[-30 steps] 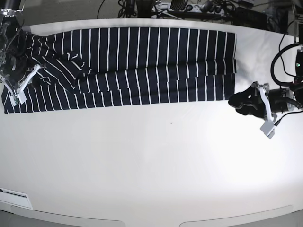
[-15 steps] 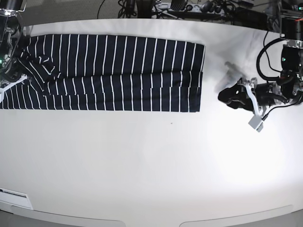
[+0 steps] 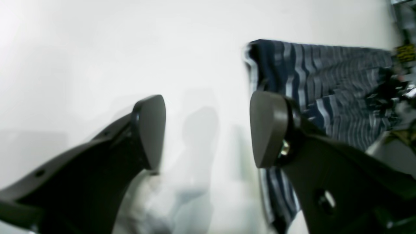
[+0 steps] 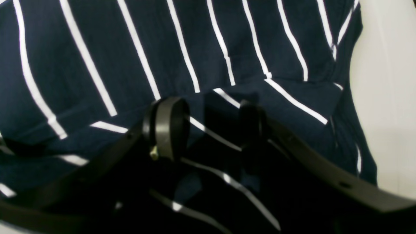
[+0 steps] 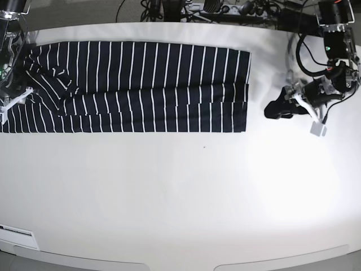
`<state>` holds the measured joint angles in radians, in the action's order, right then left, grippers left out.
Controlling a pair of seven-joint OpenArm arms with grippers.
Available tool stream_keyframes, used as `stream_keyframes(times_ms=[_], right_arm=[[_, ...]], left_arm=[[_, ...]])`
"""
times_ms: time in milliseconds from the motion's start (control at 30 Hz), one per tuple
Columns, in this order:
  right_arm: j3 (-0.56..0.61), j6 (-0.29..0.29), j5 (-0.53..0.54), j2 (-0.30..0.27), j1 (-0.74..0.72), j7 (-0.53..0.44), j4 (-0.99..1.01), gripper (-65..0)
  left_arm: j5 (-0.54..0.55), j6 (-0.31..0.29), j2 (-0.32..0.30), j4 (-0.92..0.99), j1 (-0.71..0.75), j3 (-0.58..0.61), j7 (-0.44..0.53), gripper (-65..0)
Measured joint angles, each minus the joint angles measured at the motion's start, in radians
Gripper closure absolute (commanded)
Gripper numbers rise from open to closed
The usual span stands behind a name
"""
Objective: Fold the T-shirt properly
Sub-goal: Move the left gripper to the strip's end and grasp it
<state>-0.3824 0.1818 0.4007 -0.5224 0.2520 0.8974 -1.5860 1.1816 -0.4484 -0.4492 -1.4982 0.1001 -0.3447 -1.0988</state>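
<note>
The left gripper (image 3: 208,130) stands wide open with nothing between its two grey pads (image 3: 152,130); only bare white table (image 3: 97,48) shows in the gap. In the base view this gripper (image 5: 274,109) hangs just beside the right-hand end of the T-shirt (image 5: 130,84), apart from the cloth.

The right gripper (image 4: 211,130) has a moderate gap between its fingers (image 4: 169,126), and both tips hang above the T-shirt (image 4: 162,48), where a fold of striped cloth lies below them. The fingers do not pinch that cloth. In the base view only part of this gripper (image 5: 10,100) shows at the left edge, over the T-shirt's left end.

The T-shirt lies on the table (image 5: 180,197) as a long flat band along the far side, dark navy with thin white stripes, folded lengthwise, with a rumpled fold near its left end. Cables and dark equipment (image 5: 225,8) sit beyond the table's far edge.

The left arm (image 5: 333,73) reaches in from the far right corner, its wrist bent toward the T-shirt. The right arm (image 5: 11,34) comes down along the left edge.
</note>
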Motion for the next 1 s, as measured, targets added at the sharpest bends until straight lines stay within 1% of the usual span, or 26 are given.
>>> stream_keyframes(times_ms=[100, 133, 300, 433, 700, 767, 800, 900, 1000], right_arm=[[0.0, 0.006, -0.001, 0.0, -0.005, 0.001, -0.002, -31.7], [0.0, 0.006, -0.001, 0.0, -0.008, 0.004, -0.002, -31.7], [0.001, 0.012, -0.016, -0.008, -0.016, 0.008, -0.002, -31.7], [0.001, 0.013, -0.009, -0.024, -0.017, 0.008, -0.002, -31.7], [0.002, 0.013, -0.016, -0.023, -0.054, 0.041, -0.002, -31.7], [0.002, 0.014, -0.016, -0.023, -0.071, 0.071, -0.001, -31.7], [0.002, 0.019, -0.016, -0.023, -0.076, 0.079, -0.001, -31.7], [0.002, 0.036, -0.016, -0.024, -0.077, 0.079, -0.001, -31.7], [0.002, 0.037, -0.016, -0.028, -0.075, 0.079, -0.001, -31.7]], left_arm=[[0.051, -0.003, 0.047, -0.003, 0.021, 0.0, -0.003, -42.2], [0.072, -0.004, 0.058, -0.003, 0.027, 0.0, -0.024, -42.2], [0.09, -0.005, 0.115, -0.008, 0.053, -0.003, -0.03, -42.2], [0.073, -0.003, 0.143, -0.014, 0.075, -0.004, -0.023, -42.2], [0.043, -0.002, 0.197, -0.027, 0.099, 0.013, 0.003, -42.2], [0.029, 0.027, 0.197, -0.035, 0.1, 0.017, 0.017, -42.2], [0.021, 0.029, 0.197, -0.04, 0.1, 0.017, 0.019, -42.2], [0.004, 0.051, 0.206, -0.066, 0.105, 0.017, 0.023, -42.2], [-0.034, 0.108, 0.226, -0.106, 0.109, 0.02, 0.031, -42.2]])
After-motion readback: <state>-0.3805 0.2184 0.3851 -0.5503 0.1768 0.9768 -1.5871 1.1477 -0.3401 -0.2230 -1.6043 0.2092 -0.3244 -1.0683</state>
